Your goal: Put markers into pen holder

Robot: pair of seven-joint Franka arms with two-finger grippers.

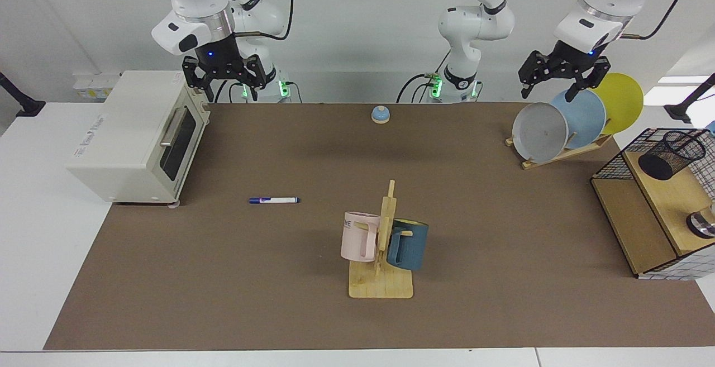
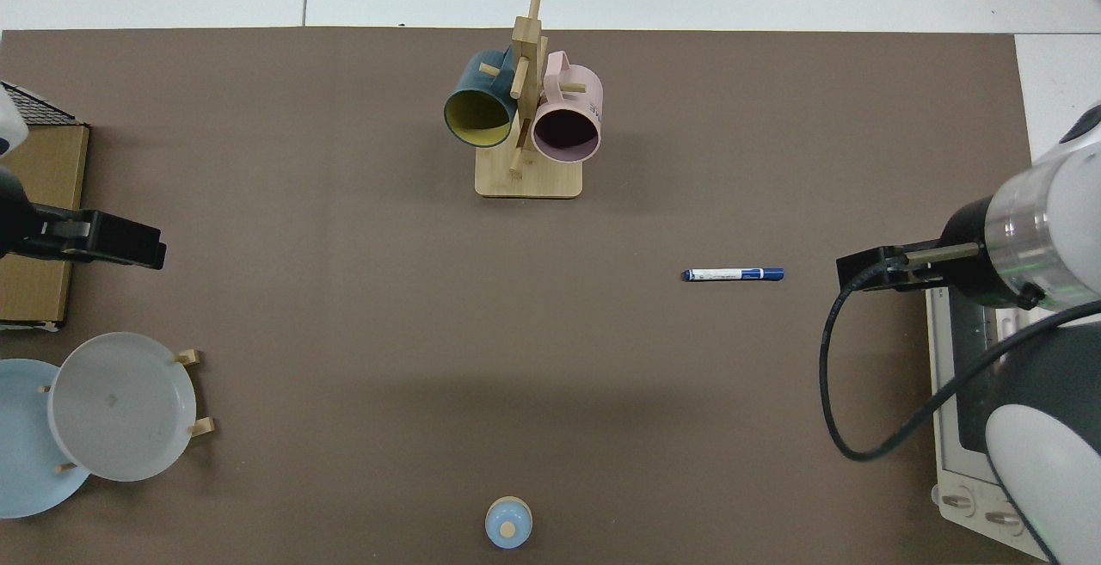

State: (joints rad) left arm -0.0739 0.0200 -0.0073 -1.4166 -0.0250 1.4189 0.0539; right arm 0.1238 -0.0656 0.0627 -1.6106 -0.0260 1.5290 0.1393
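1. Lying flat on the brown mat, the marker (image 1: pixel 274 200) sits in open space between the white toaster oven (image 1: pixel 139 138) and the wooden mug rack (image 1: pixel 381 255), touching neither; in the top view it lies lengthwise with its dark cap toward the oven side
2. Up above the oven's far corner hangs the right gripper (image 1: pixel 225 89), its jaws spread apart and holding nothing
3. Over the plate rack (image 1: pixel 564 127) at the other end of the table hangs the left gripper (image 1: pixel 556 85), also spread wide and holding nothing; this arm looks to be waiting
4. The pen holder (image 1: pixel 672 156), a black mesh cup, stands tilted on the wooden shelf inside the wire basket frame (image 1: pixel 653 149), well apart from the marker and on the left arm's side; the top view does not show it
5. No step seems begun: the marker is ungrasped and the holder looks to have nothing in it, so the pickup comes first
6. The right arm is nearer the marker. It would need to come down over the barrel with its jaws set across the slim body, close firmly, then carry it the whole table length or pass it to the left arm
7. A risk is the round barrel rolling away as the jaws close
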